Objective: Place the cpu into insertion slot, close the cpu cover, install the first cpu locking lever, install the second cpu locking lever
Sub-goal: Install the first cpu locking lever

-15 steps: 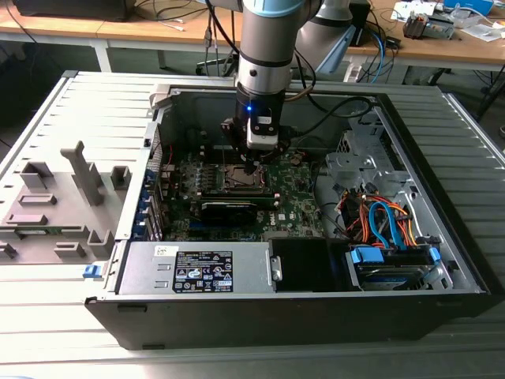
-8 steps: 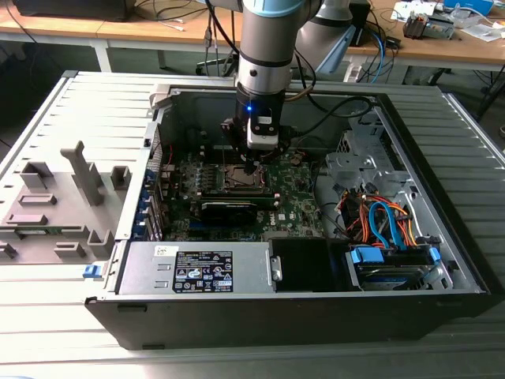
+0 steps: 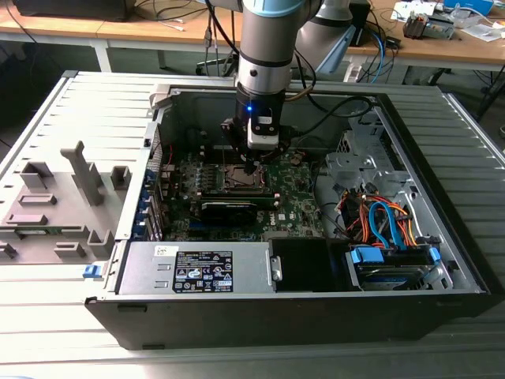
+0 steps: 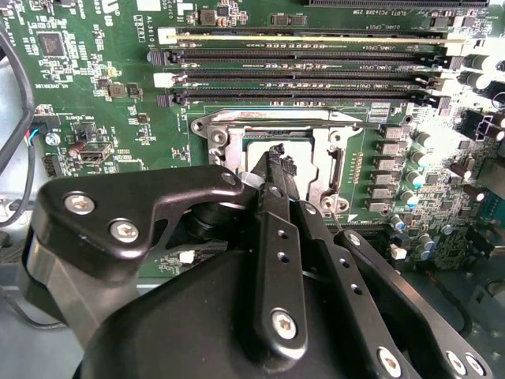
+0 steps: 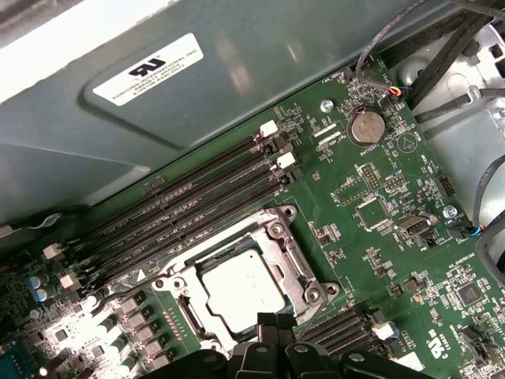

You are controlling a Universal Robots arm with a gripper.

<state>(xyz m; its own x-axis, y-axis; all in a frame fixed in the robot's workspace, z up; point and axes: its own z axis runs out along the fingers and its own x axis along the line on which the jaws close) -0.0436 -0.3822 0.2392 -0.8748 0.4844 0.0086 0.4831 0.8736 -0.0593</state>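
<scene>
At the left of the exterior view, grey holders [image 3: 59,197] are lying on the tabletop [image 3: 47,332]. In the middle, inside the open computer case [image 3: 316,316], the gripper [image 3: 251,167] is hanging with its jaws pressed together, just above the insertion slot [image 3: 237,180]. In the first wrist view the cpu [image 5: 237,288] is sitting in this slot, inside the silver rim. At the right, blue and orange cables [image 3: 383,221] are lying.

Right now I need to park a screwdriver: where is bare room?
Bare slatted table lies in front of the grey fixture blocks, at the exterior view's left of the computer case. Inside, the gripper crowds the insertion slot, and cables crowd the exterior view's right.
</scene>
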